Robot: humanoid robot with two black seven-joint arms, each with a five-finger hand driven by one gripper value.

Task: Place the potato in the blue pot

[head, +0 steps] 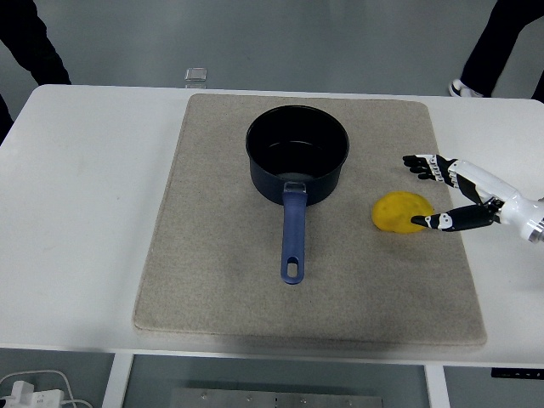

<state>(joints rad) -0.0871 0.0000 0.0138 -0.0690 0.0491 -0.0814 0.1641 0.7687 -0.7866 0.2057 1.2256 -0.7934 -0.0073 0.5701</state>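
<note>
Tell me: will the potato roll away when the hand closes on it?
Probably not far: the potato looks flattish and sits on a textured mat that should grip it. Its smooth, rounded skin may slip between the right hand's fingers. It looks soft.

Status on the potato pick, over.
Right hand open, fingers bracketing the potato, no grasp. Potato on the mat, right of the empty blue pot. Nothing in between. Left hand unseen.
</note>
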